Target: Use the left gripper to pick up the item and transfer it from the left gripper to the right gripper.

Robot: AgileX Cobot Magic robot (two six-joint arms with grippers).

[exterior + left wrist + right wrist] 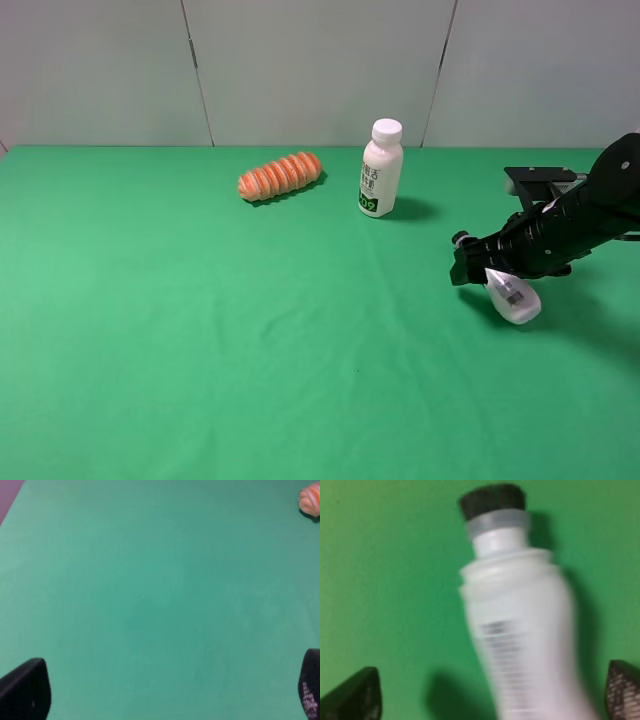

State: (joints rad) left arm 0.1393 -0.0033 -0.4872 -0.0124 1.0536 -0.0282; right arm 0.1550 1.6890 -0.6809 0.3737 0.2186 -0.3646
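The item (pixel 516 299), a small white bottle with a grey-printed label, lies tilted on the green table just under my right gripper (pixel 472 268). In the right wrist view the item (pixel 520 645) is blurred, its black cap pointing away, between the two fingertips (pixel 352 695) of the right gripper (pixel 490 695). The jaws stand wide apart and do not touch it. My left gripper (pixel 170 687) is out of the high view. In the left wrist view its fingertips (pixel 27 687) are wide apart over bare green cloth, holding nothing.
A taller white-capped bottle with a green label (pixel 381 168) stands at the back middle. An orange ridged roll (pixel 280 176) lies to its left; its end also shows in the left wrist view (pixel 311 500). Green cloth (pixel 200 330) covers the table.
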